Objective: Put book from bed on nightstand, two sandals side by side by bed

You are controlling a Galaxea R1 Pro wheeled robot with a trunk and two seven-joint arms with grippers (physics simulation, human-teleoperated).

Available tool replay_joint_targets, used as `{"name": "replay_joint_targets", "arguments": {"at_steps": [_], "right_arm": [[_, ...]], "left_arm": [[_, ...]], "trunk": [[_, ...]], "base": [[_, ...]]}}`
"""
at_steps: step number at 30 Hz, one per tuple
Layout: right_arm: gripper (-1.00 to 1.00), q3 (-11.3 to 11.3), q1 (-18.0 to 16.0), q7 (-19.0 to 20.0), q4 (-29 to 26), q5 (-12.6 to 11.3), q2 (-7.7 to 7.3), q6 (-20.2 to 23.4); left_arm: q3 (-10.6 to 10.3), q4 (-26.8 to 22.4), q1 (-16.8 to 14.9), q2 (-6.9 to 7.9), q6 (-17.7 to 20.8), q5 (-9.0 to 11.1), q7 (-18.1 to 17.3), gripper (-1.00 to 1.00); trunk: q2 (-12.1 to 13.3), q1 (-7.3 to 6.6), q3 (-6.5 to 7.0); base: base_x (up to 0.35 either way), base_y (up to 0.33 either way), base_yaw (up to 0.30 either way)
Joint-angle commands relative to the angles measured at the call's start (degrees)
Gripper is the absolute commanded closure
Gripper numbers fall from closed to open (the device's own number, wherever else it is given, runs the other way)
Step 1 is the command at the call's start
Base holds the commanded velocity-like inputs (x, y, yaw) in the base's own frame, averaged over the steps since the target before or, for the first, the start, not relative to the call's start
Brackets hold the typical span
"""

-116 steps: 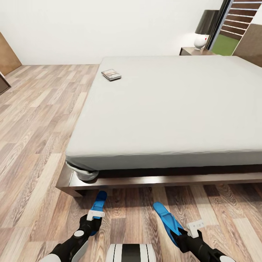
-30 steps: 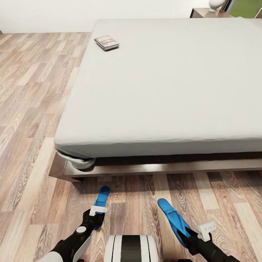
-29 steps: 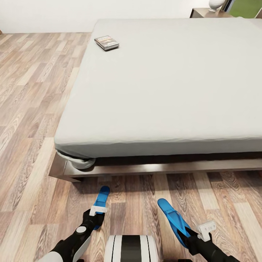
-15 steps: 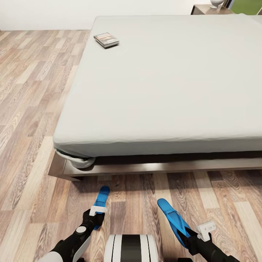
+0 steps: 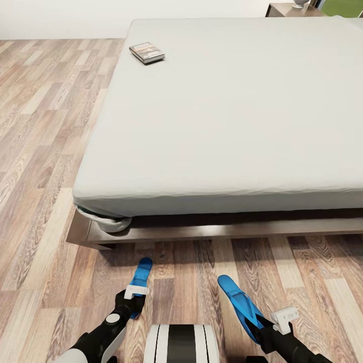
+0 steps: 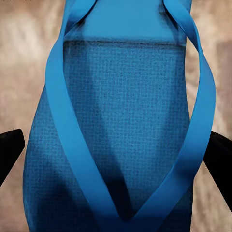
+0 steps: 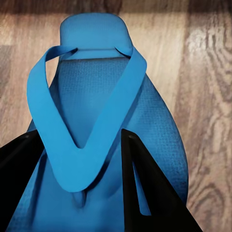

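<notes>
The left gripper (image 5: 134, 297) was closed on the left sandal (image 5: 139, 278), its dark fingers (image 6: 8, 152) at both edges of the sole. The right gripper (image 5: 262, 322) held the right sandal (image 5: 239, 303), one finger (image 7: 145, 193) lying across the footbed. Both sandals hung low above the wood floor (image 5: 40, 151), heels toward the bed (image 5: 232, 111) and well apart from each other, the right one angled. If they were released like this, I judge they would land apart and not parallel; the narrow grip could also let one slip or twist. Farther away, the book (image 5: 146, 52) lay on the mattress near its left edge, and the nightstand (image 5: 290, 9) stood beyond the far corner.
</notes>
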Motion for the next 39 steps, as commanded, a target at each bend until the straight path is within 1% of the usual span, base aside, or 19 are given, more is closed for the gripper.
{"name": "replay_joint_targets", "arguments": {"at_steps": [1, 10, 17, 28, 32, 39], "right_arm": [[1.0, -0.05, 0.0, 0.31, -0.1, 0.39, 0.03, 0.18], [1.0, -0.01, 0.0, 0.25, -0.1, 0.4, 0.06, 0.11], [1.0, 0.0, 0.0, 0.32, -0.1, 0.4, 0.06, 0.11], [1.0, 0.04, 0.02, 0.33, -0.05, 0.4, 0.1, 0.11], [1.0, 0.07, 0.0, 0.32, -0.03, 0.4, 0.1, 0.11], [1.0, 0.09, 0.0, 0.33, -0.02, 0.4, 0.1, 0.11]], "left_arm": [[-0.49, -0.03, -0.03, 0.05, -0.18, 0.39, 0.42, 1.0], [-0.56, -0.11, -0.07, -0.07, -0.85, 0.39, 0.43, 1.0], [-0.58, -0.1, -0.1, -0.05, -1.37, 0.39, 0.43, 1.0], [-0.58, -0.11, -0.11, -0.05, -1.51, 0.39, 0.43, 1.0], [-0.58, -0.15, -0.11, 0.02, -1.51, 0.39, 0.43, 1.0], [-0.57, -0.18, -0.11, 0.11, -1.52, 0.39, 0.43, 1.0]], "trunk": [[-0.01, -0.01, -0.02], [-0.01, -0.01, -0.02], [-0.11, 0.18, -1.57], [-0.11, 0.18, -1.57], [-0.16, 0.28, -2.46], [-0.16, 0.28, -2.46]], "base": [[0.0, 0.0, 0.0], [0.0, 0.0, 0.0], [0.0, 0.0, 0.0], [0.0, 0.0, 0.0], [0.0, 0.0, 0.0], [0.0, 0.0, 0.0]]}}
